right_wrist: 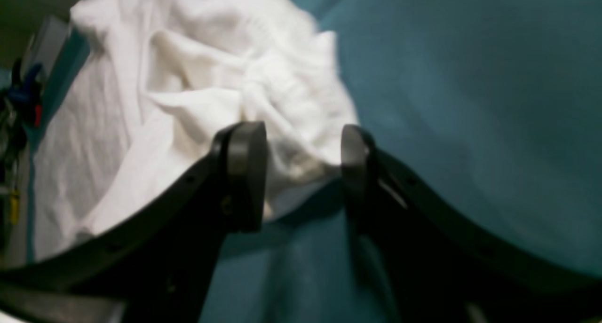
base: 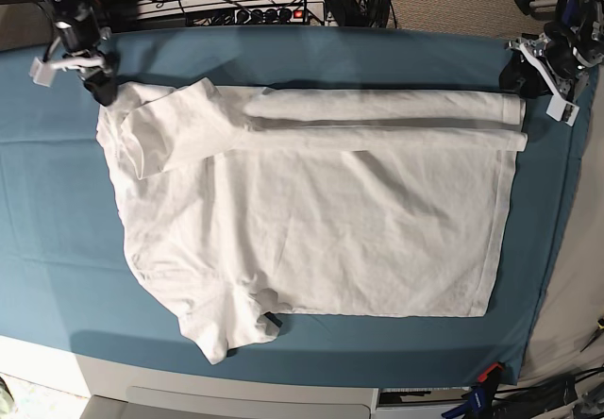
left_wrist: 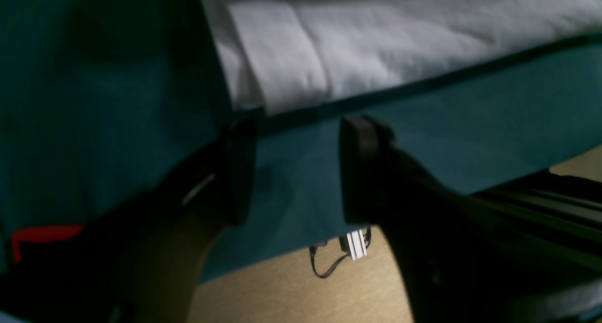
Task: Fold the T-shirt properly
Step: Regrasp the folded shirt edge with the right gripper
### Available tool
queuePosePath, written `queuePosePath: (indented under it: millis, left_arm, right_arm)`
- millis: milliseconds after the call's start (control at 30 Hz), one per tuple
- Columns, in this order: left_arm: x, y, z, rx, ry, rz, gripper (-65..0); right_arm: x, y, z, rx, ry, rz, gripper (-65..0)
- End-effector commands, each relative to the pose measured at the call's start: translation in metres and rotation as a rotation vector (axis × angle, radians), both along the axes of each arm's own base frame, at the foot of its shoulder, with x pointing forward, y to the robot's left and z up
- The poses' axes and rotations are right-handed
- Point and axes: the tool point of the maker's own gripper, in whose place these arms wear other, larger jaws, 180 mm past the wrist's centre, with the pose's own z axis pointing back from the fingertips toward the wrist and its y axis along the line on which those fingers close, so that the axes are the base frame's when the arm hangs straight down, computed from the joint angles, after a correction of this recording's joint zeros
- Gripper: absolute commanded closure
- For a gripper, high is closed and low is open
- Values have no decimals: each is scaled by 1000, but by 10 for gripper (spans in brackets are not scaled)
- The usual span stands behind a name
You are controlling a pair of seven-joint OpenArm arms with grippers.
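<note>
The T-shirt (base: 321, 211) is spread flat on the teal-blue table cloth (base: 57, 221), with its long axis running left to right across the base view. The collar and shoulder end is turned toward that view's left, and the straight bottom hem toward its right. The far long edge is doubled over into a narrow rolled band along the back.

The right gripper (right_wrist: 303, 172) is seen at the rumpled shoulder corner; its jaws are spread apart, with bunched white cloth lying between and just beyond the fingers (right_wrist: 244, 172). Whether the cloth is touched cannot be told. The left gripper (left_wrist: 296, 170) is held just off the hem-end corner of the folded band, jaws wide apart and nothing between them; the shirt lies just past the fingertips, apart from them.

The table cloth is draped over the table's edges. A tan floor (left_wrist: 291, 295) is seen below, and cables with a power strip (base: 236, 8) are seen behind the table.
</note>
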Motion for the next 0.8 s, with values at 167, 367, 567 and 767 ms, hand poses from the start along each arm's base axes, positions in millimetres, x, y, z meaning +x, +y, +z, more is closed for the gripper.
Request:
queuePosePath:
  millis: [167,367,567,767]
  left_arm:
    - [7,3,10,7,-34,-8,-297]
    - [7,4,9,11,-33,-9,-297]
    - [7,4,10,11,-35,-9,-297]
    - [7,4,10,10,-36,-8,-297]
  right_arm:
    - [16,-1,8,-50,-23,14,-262]
    - [7,-20,4,-89,17,-68,-262]
    - [6,-22,4,-91,18,-72,-262]
    - [1,-28,-1,-96,59,-108,-261]
